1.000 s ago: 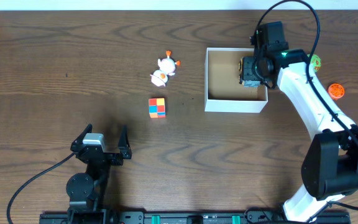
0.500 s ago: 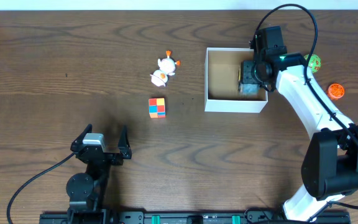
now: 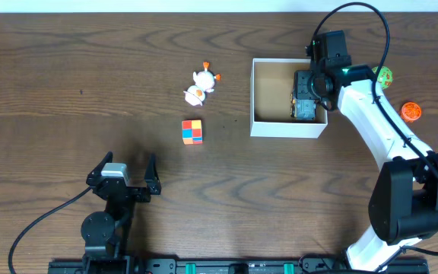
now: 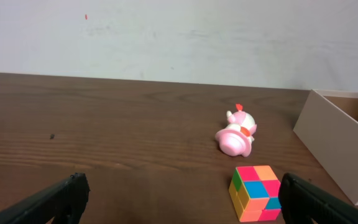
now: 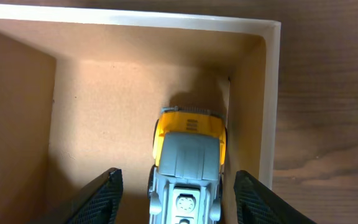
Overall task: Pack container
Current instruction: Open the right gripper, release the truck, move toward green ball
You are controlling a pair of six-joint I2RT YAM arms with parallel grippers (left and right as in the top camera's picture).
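The container (image 3: 287, 128), a white-walled box with a brown inside, stands right of the table's middle. A yellow and grey toy truck (image 5: 189, 155) lies on its floor against the right wall (image 5: 270, 112). My right gripper (image 5: 182, 199) hovers over the truck, open, one finger on each side with a gap on both. From overhead it (image 3: 304, 95) is in the box's right part and hides part of the truck. My left gripper (image 4: 179, 196) is open and empty, well above the table near the front left (image 3: 124, 179).
A multicoloured cube (image 3: 192, 132) and a white and pink toy (image 3: 201, 84) lie left of the box; both show in the left wrist view, cube (image 4: 255, 191) and toy (image 4: 236, 132). A green ball (image 3: 386, 74) and an orange ball (image 3: 410, 111) lie right of the box.
My right gripper has moved a little toward the box's near wall, with the truck under it. The left arm has not moved.
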